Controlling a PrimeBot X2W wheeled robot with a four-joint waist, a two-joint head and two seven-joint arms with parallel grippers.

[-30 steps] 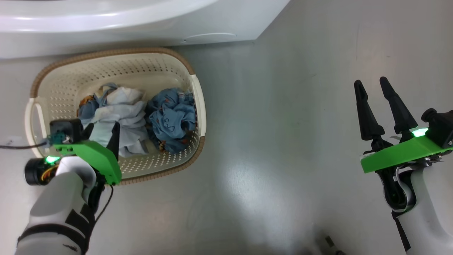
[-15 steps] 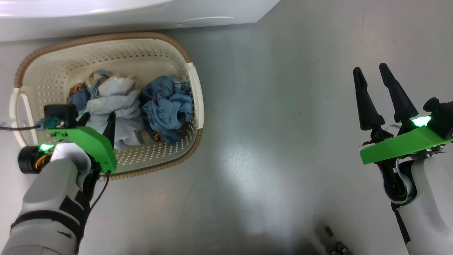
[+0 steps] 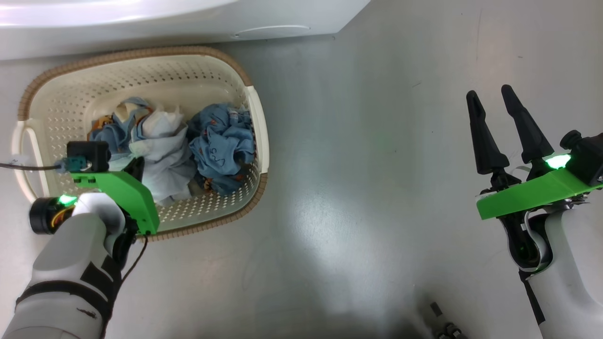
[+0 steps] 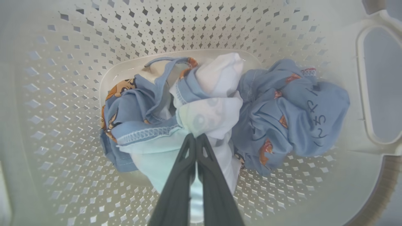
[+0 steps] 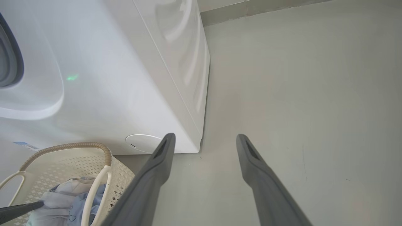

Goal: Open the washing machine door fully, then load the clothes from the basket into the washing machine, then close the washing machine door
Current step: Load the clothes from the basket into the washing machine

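A smooth grey floor (image 3: 358, 188) with a soft sheen spreads under the robot, and the white washing machine (image 3: 141, 28) runs along the top of the head view, its corner ending well to the left of the right arm. The basket (image 3: 141, 51) stands on the floor close in front of the machine, on the robot's left. Both garments lie inside it, side by side and touching. The pale garment (image 3: 162, 150) is bunched in the middle with a strip of blue printed cloth beside it, and the blue printed garment (image 3: 221, 150) is crumpled against the basket's right wall. The left gripper (image 4: 196, 136) reaches down into the basket, its fingers pressed together with no gap and their tips pinching a fold of the pale garment. The right gripper (image 3: 489, 92) hangs above bare floor, well apart from the basket, its fingers spread wide with nothing between them. Past its fingers, the right wrist view shows the machine's lower front with a round cap (image 5: 141, 142) near the corner. A small blue label (image 5: 23, 145) sits just above the basket's woven-look rim.
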